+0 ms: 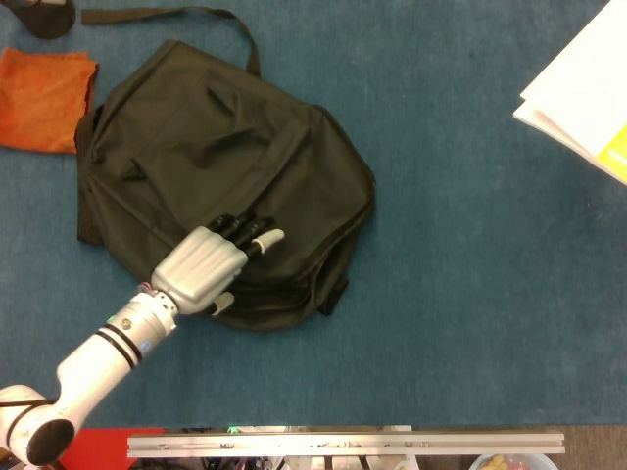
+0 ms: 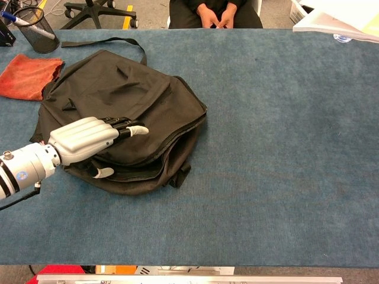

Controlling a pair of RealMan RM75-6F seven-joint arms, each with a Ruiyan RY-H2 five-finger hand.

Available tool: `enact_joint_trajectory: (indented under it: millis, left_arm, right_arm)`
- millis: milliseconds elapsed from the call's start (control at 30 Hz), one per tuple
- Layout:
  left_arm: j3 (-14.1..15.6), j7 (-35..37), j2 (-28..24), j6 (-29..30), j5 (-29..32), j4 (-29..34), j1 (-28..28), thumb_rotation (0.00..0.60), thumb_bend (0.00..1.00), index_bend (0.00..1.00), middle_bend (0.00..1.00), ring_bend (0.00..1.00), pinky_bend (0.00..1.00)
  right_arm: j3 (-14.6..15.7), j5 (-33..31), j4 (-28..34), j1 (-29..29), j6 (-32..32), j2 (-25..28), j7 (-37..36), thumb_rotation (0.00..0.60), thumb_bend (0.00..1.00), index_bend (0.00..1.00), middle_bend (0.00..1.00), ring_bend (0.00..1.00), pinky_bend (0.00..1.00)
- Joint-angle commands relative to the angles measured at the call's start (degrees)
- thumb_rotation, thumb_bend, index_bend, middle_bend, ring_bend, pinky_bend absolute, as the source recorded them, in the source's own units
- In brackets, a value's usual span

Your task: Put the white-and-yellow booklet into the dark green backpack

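Head view: left hand (image 1: 204, 269) lay on the backpack (image 1: 225, 147), fingers (image 1: 257, 238) extended toward 2 o'clock, gripping nothing. Booklet (image 1: 588, 98) sat at 2 o'clock; right hand unseen.

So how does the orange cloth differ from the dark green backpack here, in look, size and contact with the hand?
The orange cloth is bright, flat and small; the dark green backpack is dark, bulky and far larger. The left hand lies over the backpack with fingers extended, while the cloth lies untouched at the table's far left. Both rest on the blue table.
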State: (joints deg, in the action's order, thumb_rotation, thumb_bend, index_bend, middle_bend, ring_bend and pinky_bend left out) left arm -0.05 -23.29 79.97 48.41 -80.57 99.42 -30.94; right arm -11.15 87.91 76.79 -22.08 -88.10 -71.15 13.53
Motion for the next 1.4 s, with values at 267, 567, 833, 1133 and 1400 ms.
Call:
enact_joint_trajectory:
  millis: [267, 567, 833, 1133, 1400]
  left_arm:
    - [-2.10, -5.66, 7.09, 2.28, 7.55, -4.32, -1.19, 0.600, 0.25, 0.04, 0.04, 0.03, 0.15]
    - [-3.60, -2.08, 10.75, 3.80, 10.78, -6.39, -1.70, 0.600, 0.25, 0.12, 0.09, 0.07, 0.15]
    - [-5.68, 4.61, 15.36, 10.62, 7.22, -13.73, -0.53, 0.600, 0.25, 0.34, 0.29, 0.26, 0.26]
    - [-6.42, 11.43, 15.89, 13.70, 5.35, -16.44, 0.50, 0.600, 0.28, 0.57, 0.57, 0.56, 0.53]
    - [-7.93, 16.00, 11.96, 15.85, 3.77, -13.97, 0.91, 0.600, 0.30, 0.67, 0.70, 0.66, 0.63]
  right_arm:
    - [-0.18, -0.05, -0.14, 0.96, -0.89, 0.40, -1.02, 0.600, 0.53, 0.84, 0.63, 0.56, 0.71]
    - [-0.65, -0.15, 0.32, 1.36, -1.40, 0.67, -1.26, 0.600, 0.53, 0.84, 0.63, 0.56, 0.71]
    - [-0.87, -0.22, 0.60, 1.94, -1.94, 1.11, -1.35, 0.600, 0.53, 0.84, 0.63, 0.56, 0.71]
    - [-1.41, -0.30, 1.48, 1.81, -1.94, 1.04, -1.39, 0.600, 0.53, 0.84, 0.63, 0.56, 0.72]
    - [-1.45, 0.43, 3.00, 1.73, -2.16, 1.23, -1.61, 0.600, 0.53, 0.84, 0.63, 0.56, 0.72]
